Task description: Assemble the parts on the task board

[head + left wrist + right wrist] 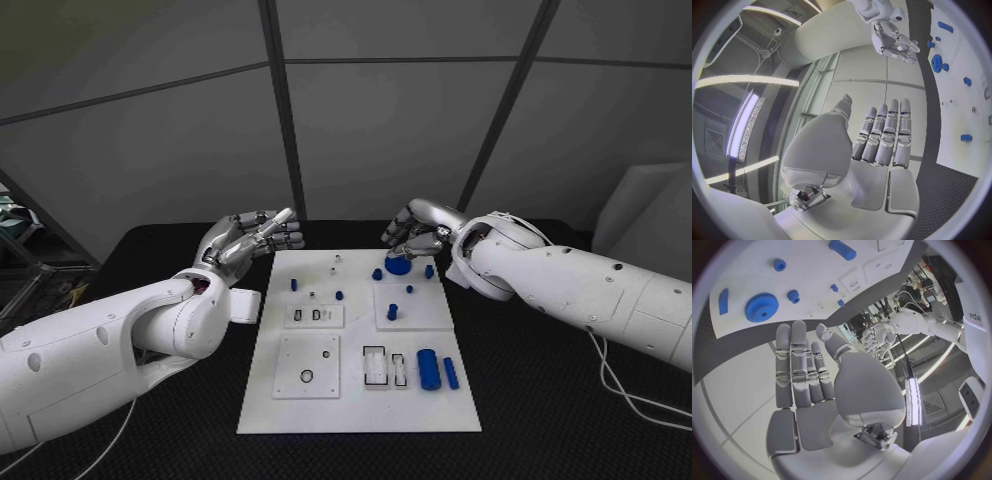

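At the far edge of the task board [361,400], right hand [418,232] hovers empty, fingers apart, just above the blue gear [398,265]; left hand [257,238] likewise empty beside the board; best to descend squarely, pinching the gear's rim

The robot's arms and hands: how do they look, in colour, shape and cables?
Both arms are smooth, rounded white shells. The left hand and right hand are silver metal with segmented fingers and pale pads. A thin white cable hangs beneath the right arm.
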